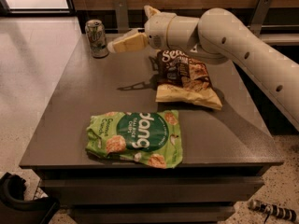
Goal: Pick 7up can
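Note:
The 7up can (pixel 96 38) stands upright at the table's far left corner, pale green and silver with a silver top. My gripper (pixel 128 28) hovers above the table just right of the can and is open. One cream finger (pixel 127 42) points left towards the can, its tip close beside it and apart from it. The other finger (pixel 150 10) sticks up behind the wrist. The gripper holds nothing.
A brown snack bag (pixel 184 76) lies under my arm at the back right of the grey table (pixel 84 92). A green rice-chip bag (pixel 135 136) lies near the front edge. A wooden wall runs behind the table, with floor to the left.

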Available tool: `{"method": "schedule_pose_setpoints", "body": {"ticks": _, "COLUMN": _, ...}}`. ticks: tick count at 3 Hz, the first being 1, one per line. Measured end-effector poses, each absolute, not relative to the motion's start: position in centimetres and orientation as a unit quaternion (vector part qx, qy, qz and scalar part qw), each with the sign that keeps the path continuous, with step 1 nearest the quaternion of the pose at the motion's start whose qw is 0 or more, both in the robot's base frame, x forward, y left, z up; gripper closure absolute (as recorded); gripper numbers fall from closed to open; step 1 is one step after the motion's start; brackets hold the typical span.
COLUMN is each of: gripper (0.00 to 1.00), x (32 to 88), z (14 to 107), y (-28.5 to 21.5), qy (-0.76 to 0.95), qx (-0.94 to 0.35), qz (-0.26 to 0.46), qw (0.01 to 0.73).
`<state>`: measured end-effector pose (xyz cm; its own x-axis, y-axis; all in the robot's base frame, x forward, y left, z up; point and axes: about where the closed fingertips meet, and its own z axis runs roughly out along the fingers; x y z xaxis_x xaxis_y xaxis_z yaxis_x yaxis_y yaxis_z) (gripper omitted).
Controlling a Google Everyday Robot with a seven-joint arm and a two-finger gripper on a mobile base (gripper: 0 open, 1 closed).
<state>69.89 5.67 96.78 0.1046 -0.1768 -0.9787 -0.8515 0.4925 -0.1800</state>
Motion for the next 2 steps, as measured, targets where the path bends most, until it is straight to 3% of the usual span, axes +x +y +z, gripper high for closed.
{"method": "schedule_pose_setpoints", "body": {"ticks": 2, "gripper": 0.0, "x": 74.6, "z": 94.8, "y": 9.9, "qy": 0.619, "qx": -0.443, "qz": 0.281, "qw": 0.584}}
